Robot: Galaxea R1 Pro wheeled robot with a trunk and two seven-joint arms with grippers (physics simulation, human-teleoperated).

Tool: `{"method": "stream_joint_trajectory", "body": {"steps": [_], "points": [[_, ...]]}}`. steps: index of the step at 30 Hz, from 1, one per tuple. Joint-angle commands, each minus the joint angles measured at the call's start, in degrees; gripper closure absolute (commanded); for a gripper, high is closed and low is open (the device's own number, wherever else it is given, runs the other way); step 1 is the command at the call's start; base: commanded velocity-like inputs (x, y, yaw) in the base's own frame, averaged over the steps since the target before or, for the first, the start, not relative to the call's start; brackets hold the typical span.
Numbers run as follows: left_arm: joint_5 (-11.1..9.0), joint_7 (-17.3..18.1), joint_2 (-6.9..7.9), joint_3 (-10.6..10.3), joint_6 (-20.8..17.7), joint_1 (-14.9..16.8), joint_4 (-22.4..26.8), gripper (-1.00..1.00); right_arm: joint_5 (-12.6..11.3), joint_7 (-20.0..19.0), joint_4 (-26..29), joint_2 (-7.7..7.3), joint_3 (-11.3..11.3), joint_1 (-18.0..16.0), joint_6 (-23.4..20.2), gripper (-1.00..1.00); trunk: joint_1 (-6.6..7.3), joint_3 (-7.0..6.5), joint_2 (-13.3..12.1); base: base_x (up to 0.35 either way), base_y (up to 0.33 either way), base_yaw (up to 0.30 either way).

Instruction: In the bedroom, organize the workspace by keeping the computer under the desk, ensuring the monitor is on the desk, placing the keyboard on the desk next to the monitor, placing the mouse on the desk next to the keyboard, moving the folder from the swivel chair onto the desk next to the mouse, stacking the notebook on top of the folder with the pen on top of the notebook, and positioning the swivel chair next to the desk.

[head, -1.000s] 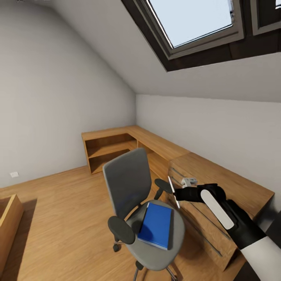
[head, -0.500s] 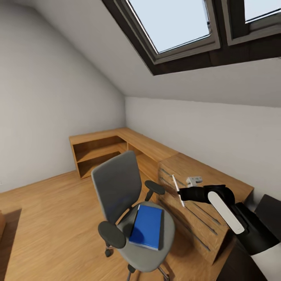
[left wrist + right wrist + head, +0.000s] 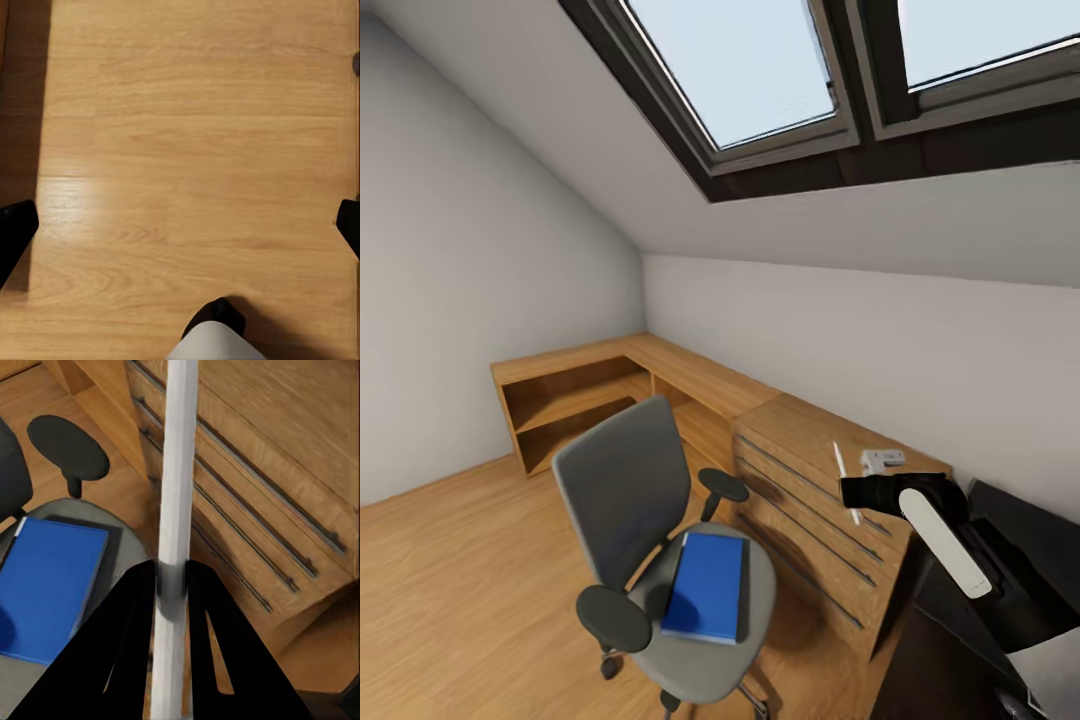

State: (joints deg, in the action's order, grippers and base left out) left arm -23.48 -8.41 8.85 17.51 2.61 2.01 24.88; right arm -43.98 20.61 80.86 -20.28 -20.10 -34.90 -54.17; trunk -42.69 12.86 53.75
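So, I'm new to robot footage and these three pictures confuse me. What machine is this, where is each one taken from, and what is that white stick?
This is a simulated two-armed robot on wheels, steered by a person. The big picture comes from a camera on its head, looking into an attic bedroom. There you see a grey swivel chair with a blue folder lying on its seat, beside a light-wood drawer chest.

The other two pictures come from cameras near each wrist, looking along the fingers. The right pincer is shut on the pen, the thin white stick, held out near the chest's front. The left wrist picture looks at the wooden floor, with dark fingertips at the edges, so that pincer looks open and holds nothing.
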Motion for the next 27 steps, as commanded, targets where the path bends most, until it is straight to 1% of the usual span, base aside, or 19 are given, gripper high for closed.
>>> {"method": "stream_joint_trajectory", "body": {"steps": [1,5,6,8,15,22,27], "points": [[-0.61,-0.11,0.01,-0.11,0.19,0.02,0.01,-1.0,-0.67,0.91,-0.24,-0.03,-0.13,-0.08,0.27,1.0,0.22,-0.15,-0.36,0.0,0.0,-0.248],[-0.56,-0.11,0.02,-0.11,0.24,0.02,-0.01,-1.0,-0.67,1.44,-1.76,-0.01,0.32,-0.08,1.56,1.0,1.1,-1.03,-1.96,0.0,0.0,-0.248],[-0.54,-0.11,0.02,-0.11,0.29,0.02,-0.01,-1.0,-0.62,1.58,-3.33,-0.02,1.84,-0.08,3.01,1.0,1.32,-1.25,-2.37,0.0,0.0,-0.25],[-0.53,-0.11,0.02,-0.11,0.33,0.02,-0.01,-1.0,-0.6,1.6,-3.86,-0.02,2.3,-0.08,3.36,1.0,1.76,-1.69,-3.17,0.0,0.0,-0.25],[-0.52,-0.11,0.02,-0.11,0.37,0.02,-0.01,-1.0,-0.52,1.76,-4.45,-0.04,2.73,-0.08,3.71,1.0,3.29,-3.23,-5.98,0.0,0.0,-0.238],[-0.52,-0.11,0.1,-0.09,0.39,0.02,-0.01,-1.0,-0.43,1.74,-5.34,-0.08,2.78,-0.08,3.82,1.0,4.83,-4.55,-8.78,0.0,0.0,-0.062],[-0.52,-0.11,0.14,-0.04,0.45,0.02,-0.01,-1.0,-0.2,1.6,-8.13,-0.03,2.77,-0.08,4.83,1.0,5.93,-5.46,-10.79,0.0,0.0,-0.011]]}}
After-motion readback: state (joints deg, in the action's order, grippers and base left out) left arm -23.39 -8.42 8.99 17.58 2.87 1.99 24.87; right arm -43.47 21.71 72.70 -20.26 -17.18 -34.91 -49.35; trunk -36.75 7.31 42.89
